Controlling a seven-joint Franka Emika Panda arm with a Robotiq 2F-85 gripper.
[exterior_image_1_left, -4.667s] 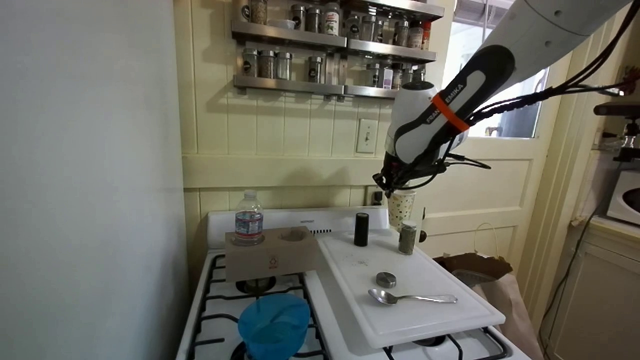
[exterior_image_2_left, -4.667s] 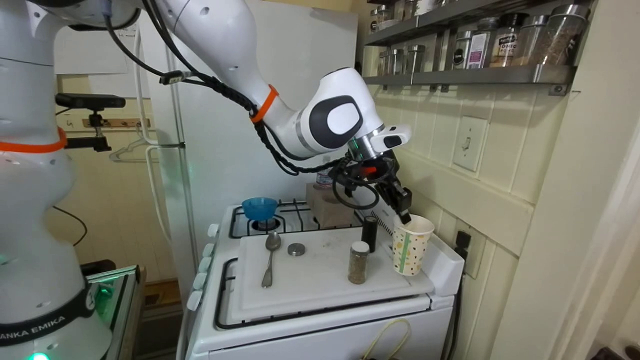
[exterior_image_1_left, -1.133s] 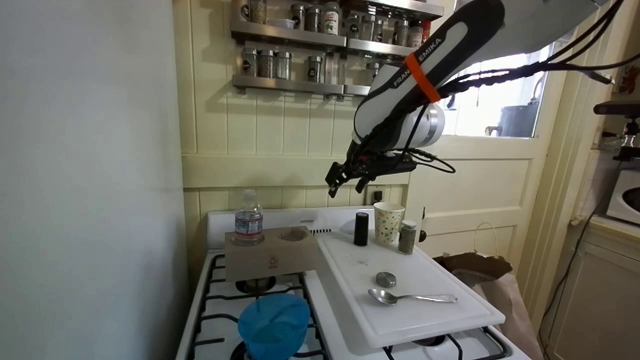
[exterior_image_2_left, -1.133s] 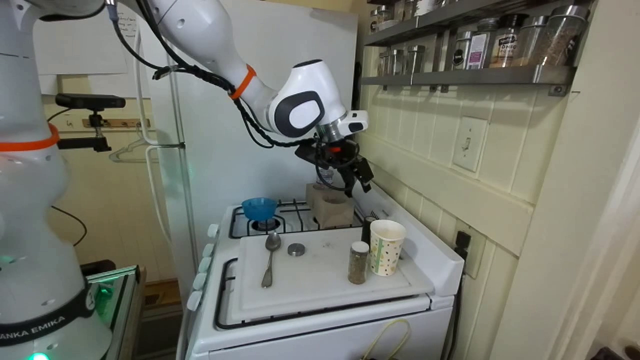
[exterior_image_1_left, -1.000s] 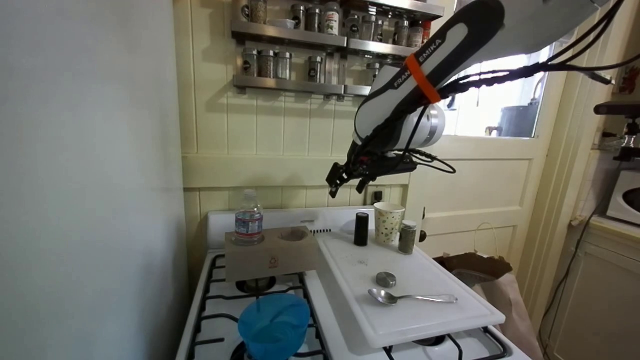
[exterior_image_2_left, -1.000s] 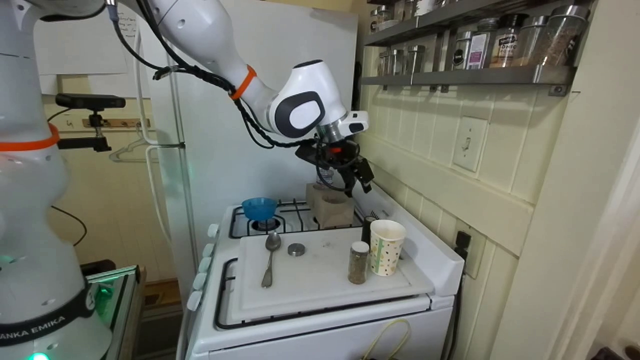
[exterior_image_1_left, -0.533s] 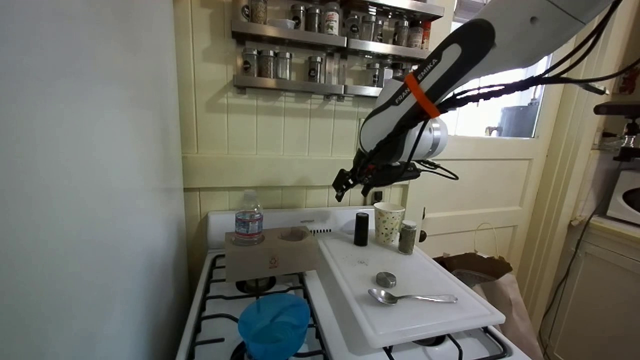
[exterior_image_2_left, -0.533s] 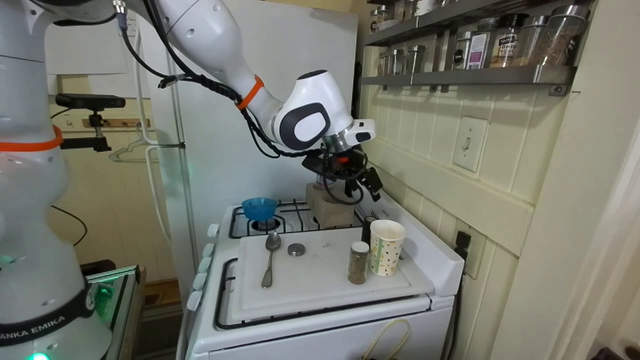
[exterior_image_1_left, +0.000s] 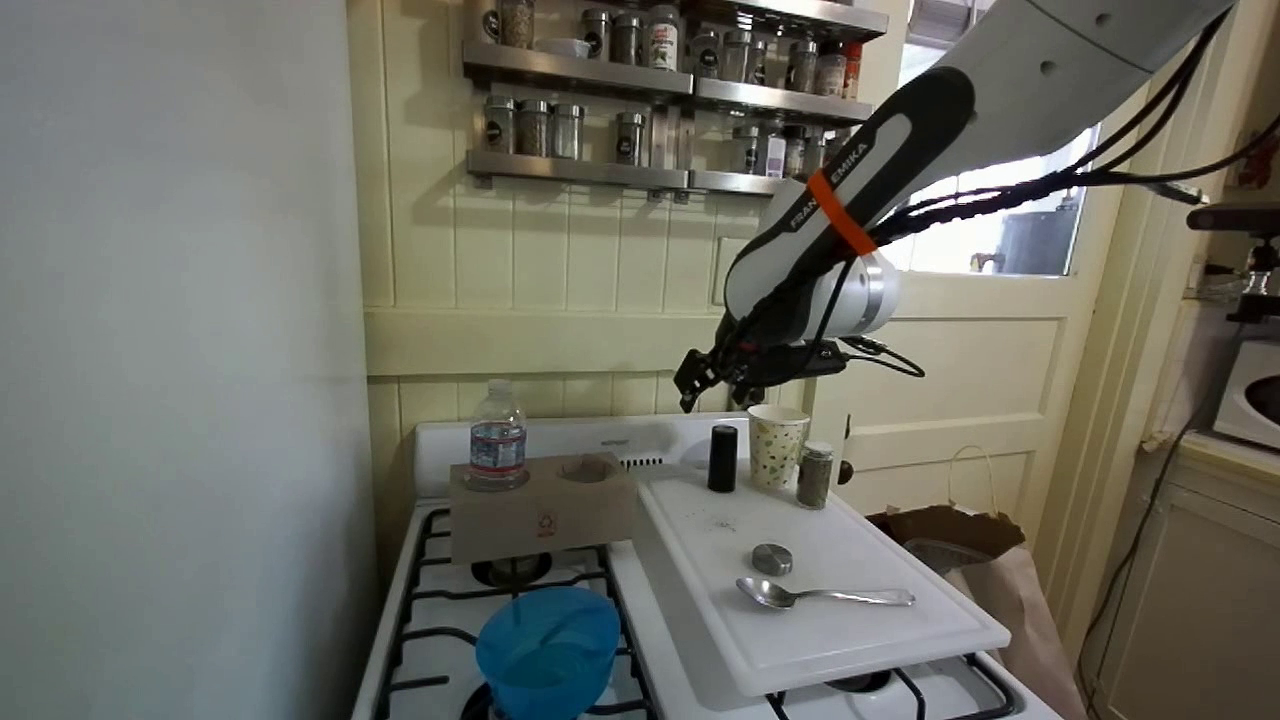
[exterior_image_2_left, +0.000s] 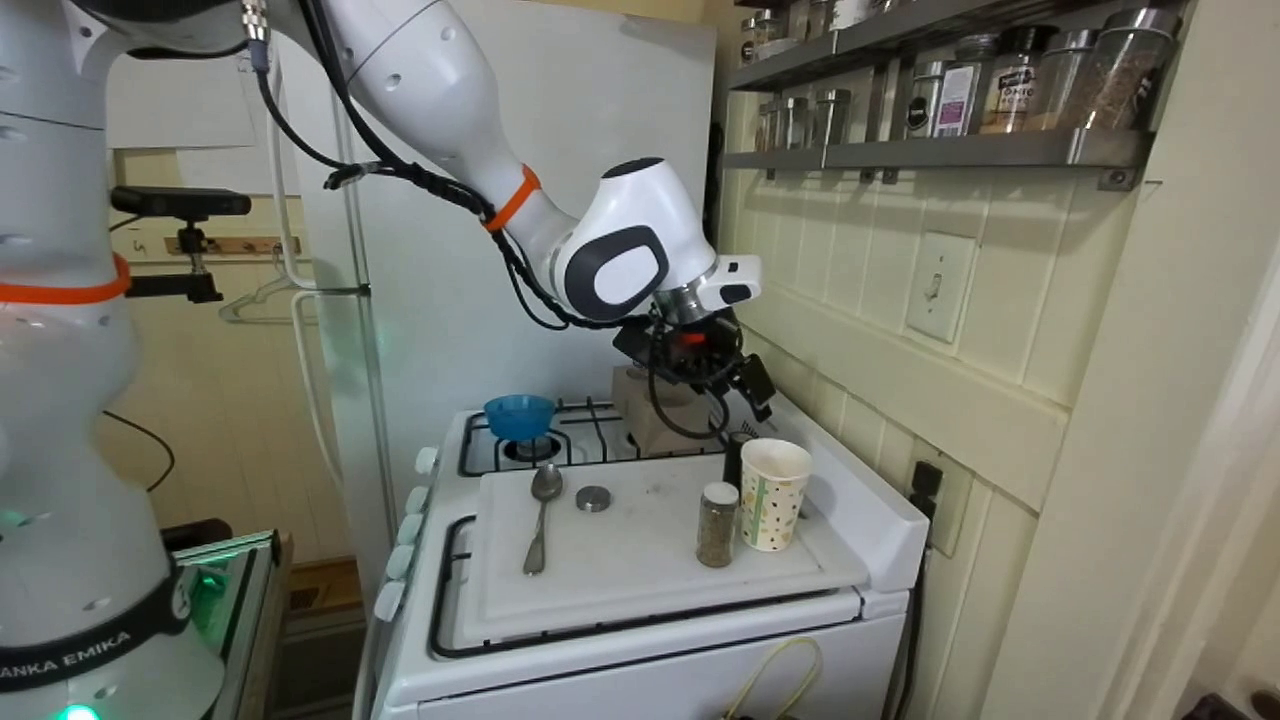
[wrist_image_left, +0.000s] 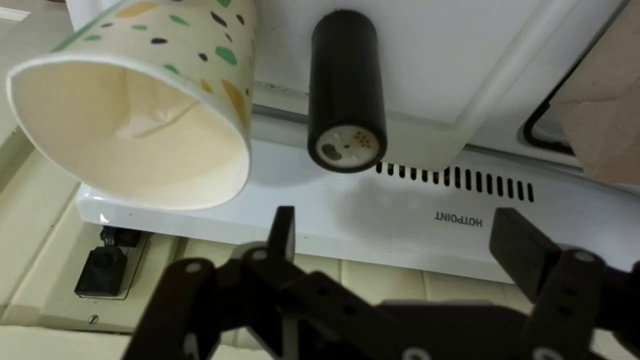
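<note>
My empty tool (wrist_image_left: 396, 229) hung, jaws spread wide, above the black shaker (wrist_image_left: 346, 90), which stood long axis upright just beside the speckled paper cup (exterior_image_2_left: 773, 500).

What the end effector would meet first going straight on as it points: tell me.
Probably the stove's back panel, ahead of the open end effector; depth is unclear, and the black cylinder stands close to that line.
</note>
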